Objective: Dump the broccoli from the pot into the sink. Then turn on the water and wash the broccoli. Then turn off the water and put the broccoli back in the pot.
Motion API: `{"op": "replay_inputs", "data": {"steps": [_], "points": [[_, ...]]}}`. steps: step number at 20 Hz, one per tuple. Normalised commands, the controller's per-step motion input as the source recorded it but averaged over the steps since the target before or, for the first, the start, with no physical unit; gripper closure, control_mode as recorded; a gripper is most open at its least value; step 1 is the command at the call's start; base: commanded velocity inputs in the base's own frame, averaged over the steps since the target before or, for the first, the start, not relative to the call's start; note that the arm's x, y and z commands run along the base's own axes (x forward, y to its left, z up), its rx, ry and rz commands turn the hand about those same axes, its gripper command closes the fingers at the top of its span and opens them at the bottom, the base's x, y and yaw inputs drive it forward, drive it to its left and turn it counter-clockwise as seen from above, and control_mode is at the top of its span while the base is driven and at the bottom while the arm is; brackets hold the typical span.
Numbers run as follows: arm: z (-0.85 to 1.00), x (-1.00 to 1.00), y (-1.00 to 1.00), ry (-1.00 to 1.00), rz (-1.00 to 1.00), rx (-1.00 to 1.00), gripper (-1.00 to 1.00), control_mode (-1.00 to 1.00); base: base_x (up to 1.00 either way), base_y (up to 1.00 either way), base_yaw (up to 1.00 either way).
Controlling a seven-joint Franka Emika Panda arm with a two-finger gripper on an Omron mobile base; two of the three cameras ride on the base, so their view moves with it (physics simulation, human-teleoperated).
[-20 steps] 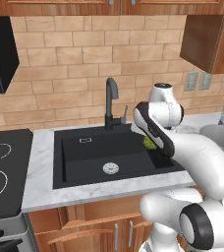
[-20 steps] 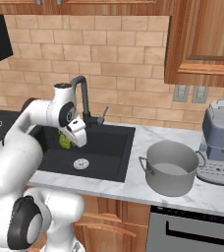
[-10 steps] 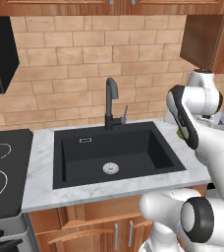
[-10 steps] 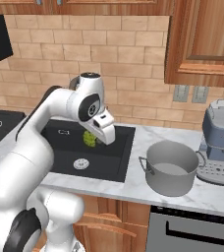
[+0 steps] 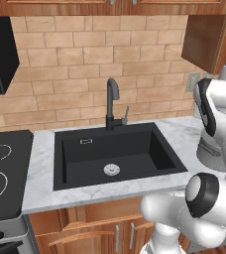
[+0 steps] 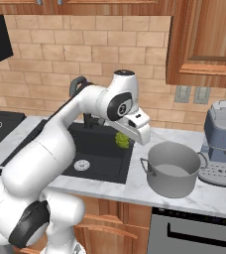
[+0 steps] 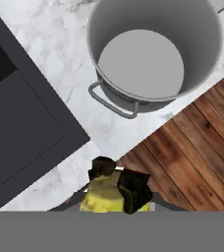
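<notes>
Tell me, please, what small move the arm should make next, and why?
Probably carry the broccoli sideways until it hangs over the pot's open mouth. The jaws are shut on it, the pot stands empty on the counter beside the sink, and it hangs short of the rim.

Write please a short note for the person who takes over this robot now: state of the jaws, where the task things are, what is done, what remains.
Gripper: jaws shut on the broccoli, held in the air over the counter edge between the sink and the pot.
Pot: upright on the marble counter right of the sink, with nothing inside.
Sink: basin holds no broccoli; no water runs from the faucet.
Done, judging by the scene: broccoli is out of the sink and the water is off.
Left: carry the broccoli over the pot and release it inside.
</notes>
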Motion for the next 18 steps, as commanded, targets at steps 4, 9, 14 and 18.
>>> {"op": "replay_inputs", "data": {"steps": [4, 9, 14, 18], "points": [[-0.11, 0.01, -0.78, 0.00, 0.00, -0.03, 1.00, -1.00, 0.00, 0.00, 0.00], [-0.21, 0.18, -0.71, 0.00, 0.00, -0.03, 1.00, -1.00, 0.00, 0.00, 0.00], [-0.32, 0.20, -0.55, 0.00, 0.00, 0.00, 1.00, -1.00, 0.00, 0.00, 0.00], [-0.47, 0.29, -0.24, 0.00, 0.02, 0.00, 1.00, -1.00, 0.00, 0.00, 0.00]]}}
